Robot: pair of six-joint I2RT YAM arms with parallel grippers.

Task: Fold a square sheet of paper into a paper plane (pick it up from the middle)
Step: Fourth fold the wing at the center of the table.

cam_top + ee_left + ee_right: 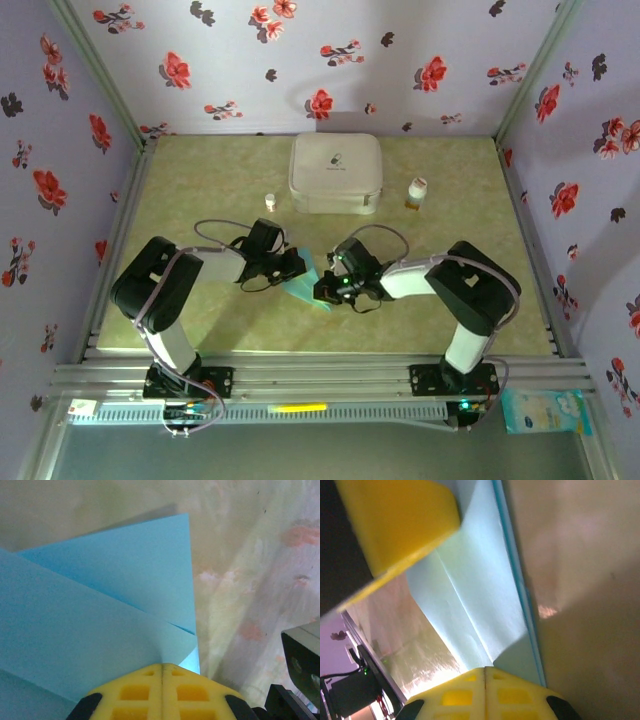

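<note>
The light blue-teal sheet of paper (303, 287) is folded into overlapping layers and held between the two arms at the middle of the table. My left gripper (296, 266) comes at it from the left. In the left wrist view its yellow pads (161, 669) are pressed together with the paper (100, 605) running out from between them. My right gripper (325, 290) meets the paper from the right. Its pads (485, 671) are shut on the creased paper (475, 590). The left gripper's yellow pad (395, 520) stands at the top left of the right wrist view.
A white rounded case (336, 172) lies at the back centre. A small white bottle (270, 201) stands left of it and an amber bottle with a white cap (417, 192) to its right. Flowered walls enclose the beige table (200, 180) on three sides.
</note>
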